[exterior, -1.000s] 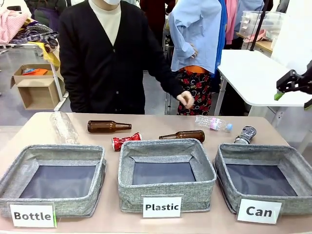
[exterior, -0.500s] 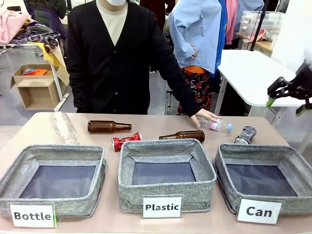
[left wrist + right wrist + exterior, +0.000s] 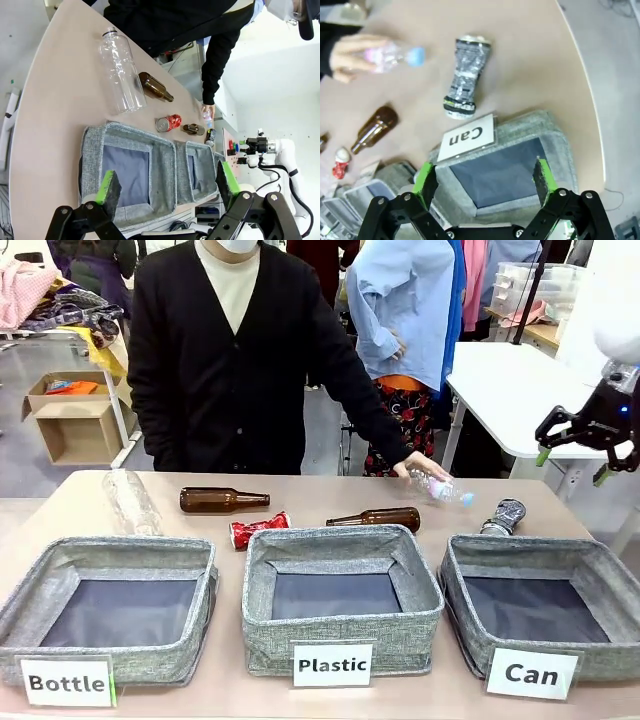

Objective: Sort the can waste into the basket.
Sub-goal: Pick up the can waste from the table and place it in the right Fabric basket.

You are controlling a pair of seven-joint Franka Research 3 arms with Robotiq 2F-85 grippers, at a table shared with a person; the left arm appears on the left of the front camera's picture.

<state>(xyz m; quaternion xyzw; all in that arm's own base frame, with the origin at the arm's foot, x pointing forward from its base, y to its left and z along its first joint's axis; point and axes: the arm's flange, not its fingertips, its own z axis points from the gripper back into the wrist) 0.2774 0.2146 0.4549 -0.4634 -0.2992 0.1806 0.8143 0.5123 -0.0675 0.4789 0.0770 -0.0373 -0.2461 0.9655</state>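
Now: left claw (image 3: 167, 180) open, jaws wide, high over table (image 3: 80, 502). Red can (image 3: 259, 530) lies at 11 o'clock of Plastic basket (image 3: 270, 640). Person's hand (image 3: 418, 468) touches clear bottle (image 3: 448, 492). Black-and-silver can (image 3: 502, 516) lies at 12 o'clock of Can basket (image 3: 465, 640), just beyond rim. Right claw (image 3: 571, 465) open, empty, at 1 o'clock.

Three grey fabric baskets (image 3: 130, 552) (image 3: 330, 545) (image 3: 530, 552) line the beige table (image 3: 300, 488). Behind lie two brown glass bottles (image 3: 220, 500) (image 3: 385, 517), a clear plastic bottle (image 3: 130, 502), a crushed red can (image 3: 258, 530), a crushed black-and-silver can (image 3: 503, 515).
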